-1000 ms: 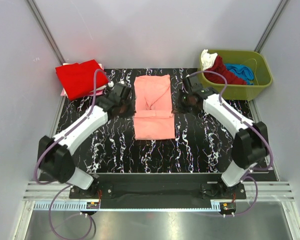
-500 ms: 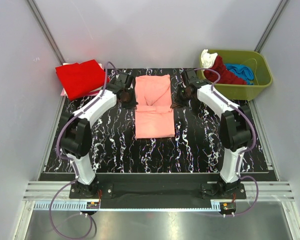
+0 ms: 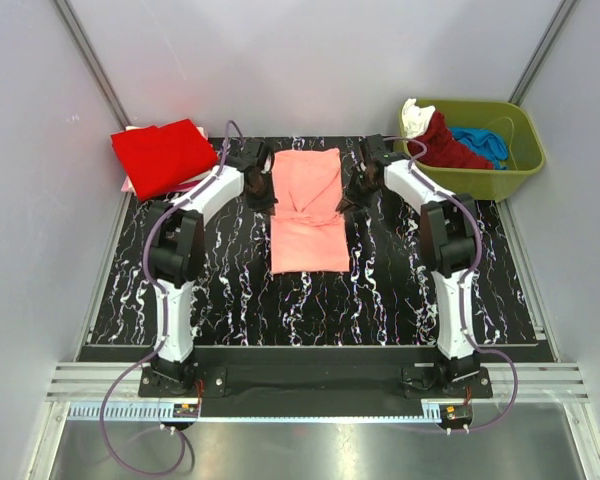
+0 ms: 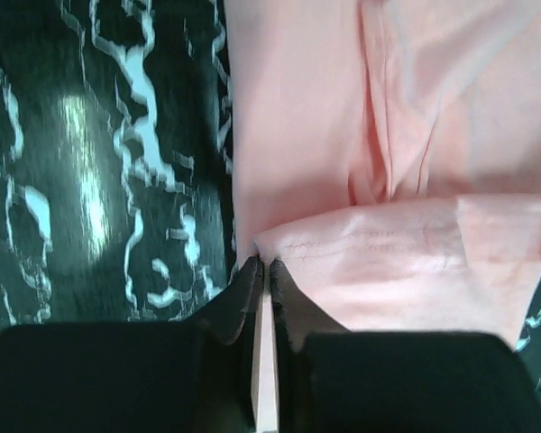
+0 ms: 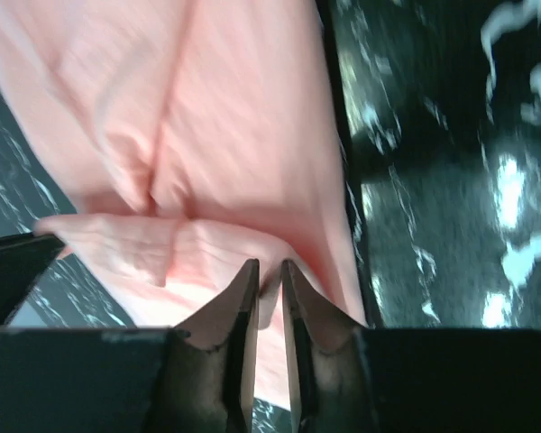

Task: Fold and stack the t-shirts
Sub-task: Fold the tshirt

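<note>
Surface (image 3: 220,290): glossy black sheet with white marble veining, glare spots in both wrist views.

Salmon shirt (image 3: 307,225) lies mid-surface toward the far side, a long narrow rectangle running near to far. It's soft matte knit. The near half is flat and smooth. A crosswise fold sits at about mid-length, and the far half has soft creases converging in a V toward that fold.

Left fingers (image 4: 246,289): black, tapered, nearly together, with only a thin slit between them showing pink cloth. They pinch the shirt's left edge right at the corner of the crosswise fold, where a stitched hem line is visible.

Right fingers (image 5: 239,298): same shape, narrow gap, tips nipping the folded layer at the shirt's right edge. The picture is motion-blurred, so finer detail can't be told.

Both arms are stretched far out, one on each side of the shirt.

Far left: red shirt (image 3: 160,155) folded to a flat square, tilted, overhanging the surface corner. A pale pink shirt (image 3: 129,184) peeks out beneath it.

Far right: tub (image 3: 470,183), olive-green plastic with rounded corners, holding crumpled white shirt (image 3: 415,117), dark red shirt (image 3: 445,145) and blue shirt (image 3: 480,142).
</note>
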### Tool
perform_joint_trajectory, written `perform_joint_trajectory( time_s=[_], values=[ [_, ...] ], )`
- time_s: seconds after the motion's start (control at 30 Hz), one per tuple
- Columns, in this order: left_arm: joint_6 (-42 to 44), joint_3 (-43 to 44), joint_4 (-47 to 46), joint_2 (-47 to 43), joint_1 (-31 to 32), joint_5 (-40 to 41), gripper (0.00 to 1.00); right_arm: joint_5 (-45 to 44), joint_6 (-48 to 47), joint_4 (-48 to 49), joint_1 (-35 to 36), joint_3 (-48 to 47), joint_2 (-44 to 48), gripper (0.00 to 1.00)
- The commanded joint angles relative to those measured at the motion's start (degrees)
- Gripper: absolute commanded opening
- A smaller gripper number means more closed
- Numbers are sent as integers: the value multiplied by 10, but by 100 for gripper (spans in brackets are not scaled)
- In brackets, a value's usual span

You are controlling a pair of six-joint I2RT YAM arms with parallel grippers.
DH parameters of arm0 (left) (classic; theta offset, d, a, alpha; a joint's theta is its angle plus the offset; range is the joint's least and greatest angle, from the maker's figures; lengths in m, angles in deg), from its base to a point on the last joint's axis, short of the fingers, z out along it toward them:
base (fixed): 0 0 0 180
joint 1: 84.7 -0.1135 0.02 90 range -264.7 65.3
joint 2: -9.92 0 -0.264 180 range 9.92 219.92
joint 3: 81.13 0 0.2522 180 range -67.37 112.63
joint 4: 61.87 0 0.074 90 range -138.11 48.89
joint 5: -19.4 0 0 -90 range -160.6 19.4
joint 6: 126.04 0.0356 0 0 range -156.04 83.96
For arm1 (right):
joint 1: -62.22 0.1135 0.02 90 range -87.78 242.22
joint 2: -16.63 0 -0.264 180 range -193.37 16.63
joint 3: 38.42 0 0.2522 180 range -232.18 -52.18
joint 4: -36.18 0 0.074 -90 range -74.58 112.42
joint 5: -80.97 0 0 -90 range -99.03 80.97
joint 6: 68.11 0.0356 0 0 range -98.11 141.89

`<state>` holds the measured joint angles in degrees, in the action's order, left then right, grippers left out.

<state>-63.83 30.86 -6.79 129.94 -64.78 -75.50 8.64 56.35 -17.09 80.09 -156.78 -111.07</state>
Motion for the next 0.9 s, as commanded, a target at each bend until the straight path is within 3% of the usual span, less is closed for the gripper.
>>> perform_joint_trajectory(
  time_s=[0.0, 0.03, 0.07, 0.1, 0.17, 0.23, 0.37, 0.47, 0.6, 0.67, 0.73, 0.87],
  values=[
    [26, 86, 8, 42, -20, -24, 13, 3, 6, -37, -13, -119, -33, 24],
    [30, 139, 23, 53, -22, -32, 23, 4, 10, -45, -18, -146, -55, 41],
    [37, 175, 42, 81, -23, -29, 42, 9, 13, -56, -21, -175, -68, 50],
    [39, 253, 86, 94, -27, -26, 46, 12, 15, -85, -22, -240, -91, 58],
    [41, 316, 125, 113, -30, -25, 58, 12, 11, -123, -27, -305, -111, 68],
    [42, 328, 135, 93, -33, -21, 69, -2, 1, -159, -27, -345, -98, 69],
    [27, 188, 68, -51, -32, -19, 81, -14, -1, -83, -23, -178, 37, 69],
    [6, 59, 18, -134, -24, -36, 81, 25, 15, 21, -17, 30, 145, 65],
    [-15, -119, -41, -211, 19, -34, 80, 53, 4, 52, 22, 137, 203, 56],
    [-37, -207, -90, -253, 40, -35, 80, 70, 3, 85, 37, 203, 213, 45],
    [-66, -257, -120, -283, 49, -49, 80, 94, 8, 106, 45, 241, 218, 34],
    [-101, -368, -191, -313, 70, -69, 79, 109, -11, 116, 40, 312, 203, 23]
  ],
)
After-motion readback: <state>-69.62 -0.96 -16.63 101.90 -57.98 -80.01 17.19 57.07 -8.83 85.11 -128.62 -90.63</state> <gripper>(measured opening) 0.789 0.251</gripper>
